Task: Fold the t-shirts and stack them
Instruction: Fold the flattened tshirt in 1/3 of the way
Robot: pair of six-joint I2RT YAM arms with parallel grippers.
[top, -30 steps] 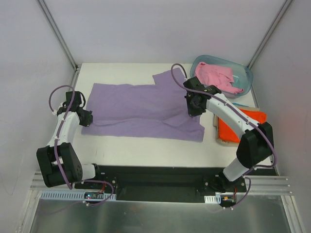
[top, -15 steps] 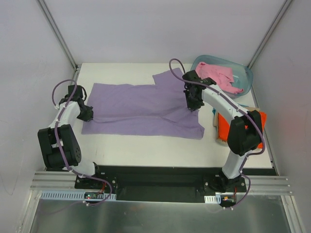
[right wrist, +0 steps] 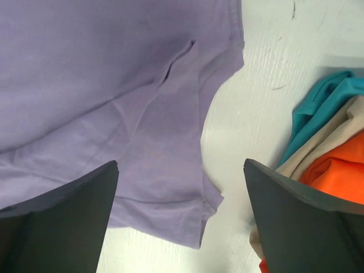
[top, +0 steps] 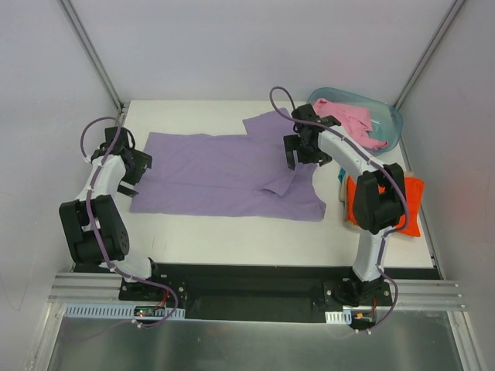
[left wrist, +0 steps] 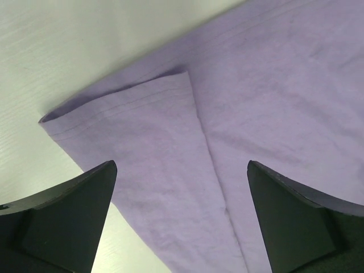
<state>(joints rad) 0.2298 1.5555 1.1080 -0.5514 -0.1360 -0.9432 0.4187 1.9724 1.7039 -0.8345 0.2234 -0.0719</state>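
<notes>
Lavender t-shirt (top: 224, 174) lies spread under left gripper (left wrist: 181, 165) and right gripper (right wrist: 180, 164), both gaping.

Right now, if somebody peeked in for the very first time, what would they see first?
The big lavender-purple cloth t-shirt, spread nearly flat across the middle of the white table. The left fingers and right fingers hang open over its two ends. At the far right corner a pink cloth shirt lies heaped in a translucent blue-green plastic tub, with a bright orange shirt just nearer.
</notes>
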